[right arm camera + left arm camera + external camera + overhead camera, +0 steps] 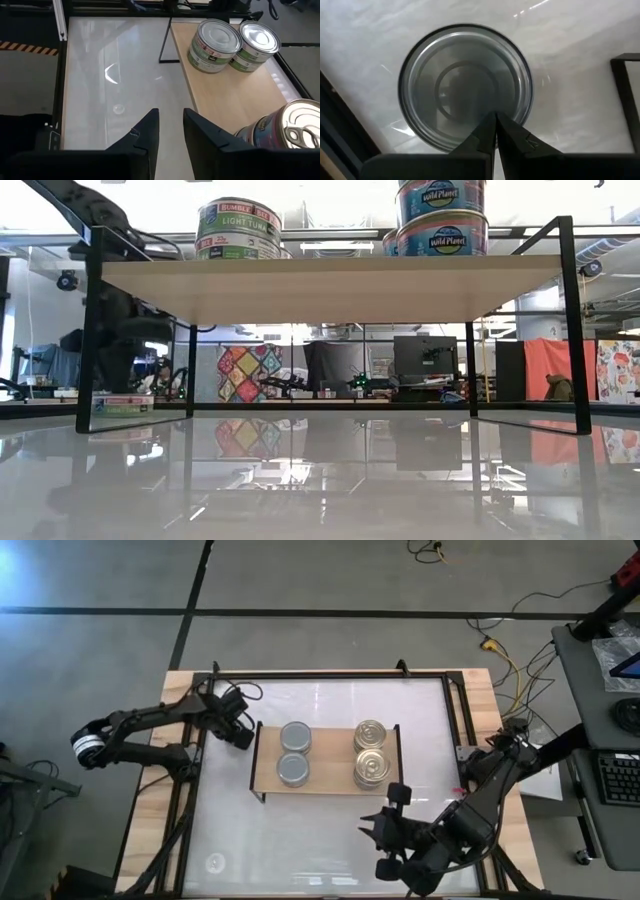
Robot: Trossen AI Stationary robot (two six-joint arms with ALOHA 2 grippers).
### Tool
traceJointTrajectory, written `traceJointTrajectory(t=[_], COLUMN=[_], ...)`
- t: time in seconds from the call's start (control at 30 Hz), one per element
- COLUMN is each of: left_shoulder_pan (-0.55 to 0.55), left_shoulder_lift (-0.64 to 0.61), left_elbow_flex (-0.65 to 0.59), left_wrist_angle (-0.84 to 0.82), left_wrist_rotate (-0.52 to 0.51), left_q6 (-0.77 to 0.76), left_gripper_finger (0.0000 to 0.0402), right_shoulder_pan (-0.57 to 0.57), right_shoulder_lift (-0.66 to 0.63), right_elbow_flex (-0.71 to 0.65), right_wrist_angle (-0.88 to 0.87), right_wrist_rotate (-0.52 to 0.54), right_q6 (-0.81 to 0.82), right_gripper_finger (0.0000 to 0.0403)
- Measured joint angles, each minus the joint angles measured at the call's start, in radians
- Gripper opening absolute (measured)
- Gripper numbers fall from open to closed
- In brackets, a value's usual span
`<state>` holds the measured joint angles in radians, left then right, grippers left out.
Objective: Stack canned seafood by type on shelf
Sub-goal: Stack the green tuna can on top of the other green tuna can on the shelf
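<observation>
The low light-wood shelf on thin black legs (325,778) carries two stacks of silver-grey-topped tins (295,737) on its left half and stacked gold ribbed-top tins (371,734) on its right. Left gripper (243,733) sits just off the shelf's left end, fingers pressed together over another silver tin (465,85). Right gripper (171,131) hangs near the front-right corner, fingers slightly apart, holding nothing.

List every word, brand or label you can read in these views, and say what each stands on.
"BUMBLE ... LIGHT TUNA": green-and-white label of the silver-topped round tin on the light-wood shelf, low view; the brand's second word is not readable.
"Wild Planet": blue labels of the two stacked gold-topped tins.
Labels on the tins in the right wrist view: too small to read.
</observation>
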<state>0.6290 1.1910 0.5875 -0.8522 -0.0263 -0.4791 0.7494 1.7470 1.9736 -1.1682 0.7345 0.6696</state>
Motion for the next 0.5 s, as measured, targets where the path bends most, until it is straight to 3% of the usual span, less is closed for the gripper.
traceJointTrajectory(t=[0.5], left_shoulder_pan=[-0.059], left_shoulder_lift=[-0.085], left_elbow_flex=[-0.052], left_wrist_angle=[0.023], left_wrist_rotate=[-0.006], left_q6=[-0.246], left_gripper_finger=[0.0001], right_shoulder_pan=[0.001], right_shoulder_lift=[0.005], right_elbow_flex=[0.0], right_wrist_angle=[0.013], right_wrist_rotate=[0.0], right_q6=[0.024], right_gripper_finger=[0.0096])
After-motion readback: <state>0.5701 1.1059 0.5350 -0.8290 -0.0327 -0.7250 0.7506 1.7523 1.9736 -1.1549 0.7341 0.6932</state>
